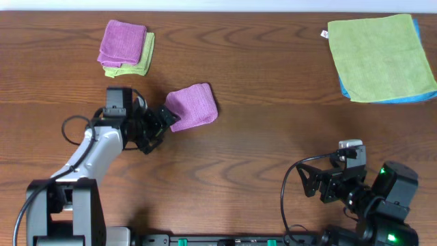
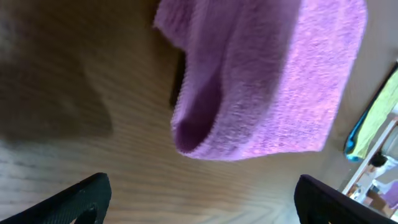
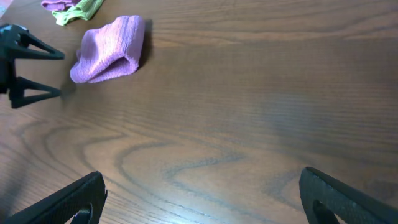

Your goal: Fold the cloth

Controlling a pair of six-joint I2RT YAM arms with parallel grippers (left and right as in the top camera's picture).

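The purple cloth point(image 1: 192, 106) lies folded into a small thick bundle on the wooden table, left of centre. It fills the top of the left wrist view as a fuzzy fold point(image 2: 267, 81) with its looped edge toward the camera, and lies far left in the right wrist view point(image 3: 106, 50). My left gripper point(image 1: 164, 128) is open just left of it, with bare wood between its fingers point(image 2: 202, 199); its upper fingertip is close to the cloth's left edge. My right gripper point(image 1: 307, 183) stands open at the front right, over bare table point(image 3: 202, 186).
A small folded purple cloth point(image 1: 123, 42) rests on a folded lime-green cloth point(image 1: 140, 60) at the back left. At the back right a spread lime-green cloth point(image 1: 381, 58) with a white tag lies on a blue cloth point(image 1: 349, 92).
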